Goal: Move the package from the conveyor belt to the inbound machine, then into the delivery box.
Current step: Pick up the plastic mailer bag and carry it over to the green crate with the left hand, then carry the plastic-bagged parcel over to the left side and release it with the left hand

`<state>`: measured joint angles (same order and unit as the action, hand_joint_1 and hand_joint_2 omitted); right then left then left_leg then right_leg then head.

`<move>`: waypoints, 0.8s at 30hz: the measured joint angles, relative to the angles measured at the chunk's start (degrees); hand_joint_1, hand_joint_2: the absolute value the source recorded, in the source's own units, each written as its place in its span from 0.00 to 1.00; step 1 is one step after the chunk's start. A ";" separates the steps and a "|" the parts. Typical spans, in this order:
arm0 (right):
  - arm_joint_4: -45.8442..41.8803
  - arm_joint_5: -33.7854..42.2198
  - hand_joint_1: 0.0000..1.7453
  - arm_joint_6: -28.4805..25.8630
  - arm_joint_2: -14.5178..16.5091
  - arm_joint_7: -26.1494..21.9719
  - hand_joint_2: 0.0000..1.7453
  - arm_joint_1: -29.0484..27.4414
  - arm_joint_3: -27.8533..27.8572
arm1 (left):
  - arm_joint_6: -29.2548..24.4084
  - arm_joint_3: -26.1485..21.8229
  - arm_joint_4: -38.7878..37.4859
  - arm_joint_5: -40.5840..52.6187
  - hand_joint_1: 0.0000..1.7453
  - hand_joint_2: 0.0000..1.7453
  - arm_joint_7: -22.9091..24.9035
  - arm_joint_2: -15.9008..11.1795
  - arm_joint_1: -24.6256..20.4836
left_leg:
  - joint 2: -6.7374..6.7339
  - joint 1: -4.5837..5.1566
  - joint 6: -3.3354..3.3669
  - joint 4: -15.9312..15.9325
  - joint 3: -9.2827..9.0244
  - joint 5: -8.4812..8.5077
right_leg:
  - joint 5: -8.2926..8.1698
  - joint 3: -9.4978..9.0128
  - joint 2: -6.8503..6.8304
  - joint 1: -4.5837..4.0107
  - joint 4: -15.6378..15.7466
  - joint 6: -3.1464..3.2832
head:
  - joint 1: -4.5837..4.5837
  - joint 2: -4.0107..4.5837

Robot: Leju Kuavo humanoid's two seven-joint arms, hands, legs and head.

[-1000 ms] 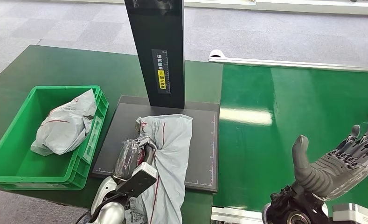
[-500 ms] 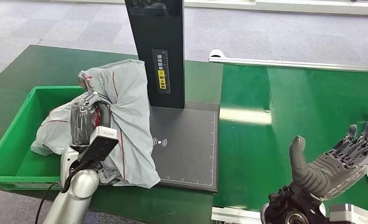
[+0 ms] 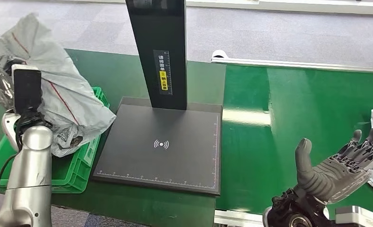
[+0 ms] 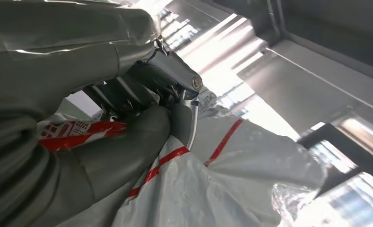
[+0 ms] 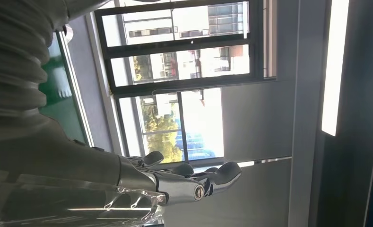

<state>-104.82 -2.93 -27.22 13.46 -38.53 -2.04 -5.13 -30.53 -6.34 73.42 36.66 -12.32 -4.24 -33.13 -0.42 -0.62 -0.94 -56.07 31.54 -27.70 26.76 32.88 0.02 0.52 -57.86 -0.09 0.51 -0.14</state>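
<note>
— What sort of place? Parcel-sorting or logistics hall, surely.
— Shown how? Green conveyor belt [image 3: 312, 118], black scanning machine [image 3: 161, 142], green crate [image 3: 75, 168], grey carpet floor [image 3: 279, 33], tall windows [image 5: 175, 80].

Grey carpet tiles [image 3: 279, 33] cover the floor beyond my green table [image 3: 56, 66]. From my right wrist I see tall dark-framed windows [image 5: 175, 80] with daylight, trees and buildings outside, a grey wall panel [image 5: 255, 118] beside them, and a bright strip light [image 5: 334, 66].
</note>
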 joint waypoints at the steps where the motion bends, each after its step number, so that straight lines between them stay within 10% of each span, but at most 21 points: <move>1: 0.02 0.04 0.00 -0.03 0.00 0.05 1.00 0.00 -0.03 | -0.19 -1.23 -0.98 0.14 1.00 1.00 -0.02 -0.28 0.00 | 0.01 0.00 0.00 0.00 0.02 0.00 | 0.00 0.01 0.00 0.00 0.00 0.00 | -0.01 0.00; 12: 0.23 0.19 0.00 -0.17 0.00 0.41 1.00 0.10 -0.57 | -0.39 -6.40 -5.42 1.91 1.00 1.00 1.08 -1.45 0.25 | 0.04 0.02 0.00 -0.01 0.05 0.00 | -0.01 0.00 -0.02 0.02 0.01 -0.01 | 0.01 -0.01; 16: 0.24 0.09 0.00 -0.77 0.00 1.19 1.00 0.35 -0.60 | -0.92 -7.27 -6.26 4.26 0.03 1.00 3.37 -1.70 0.25 | 0.02 0.00 0.00 -0.01 0.05 0.00 | -0.01 0.01 -0.01 0.00 0.00 -0.01 | 0.01 -0.02; 24: 0.79 -0.65 0.00 -1.19 0.00 2.14 1.00 0.87 -0.79 | -4.89 -8.64 -7.04 5.20 0.00 1.00 3.62 -2.03 0.22 | 0.03 0.01 0.00 -0.01 0.05 0.00 | 0.00 0.00 -0.02 0.01 0.01 -0.01 | -0.01 -0.01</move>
<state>-104.02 -3.58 -28.41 13.46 -36.39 -1.17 -5.92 -35.42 -14.98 66.37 41.86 -8.70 -6.27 -32.90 -0.39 -0.61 -0.94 -56.08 31.59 -27.70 26.76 32.88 0.01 0.53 -57.85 -0.10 0.51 -0.15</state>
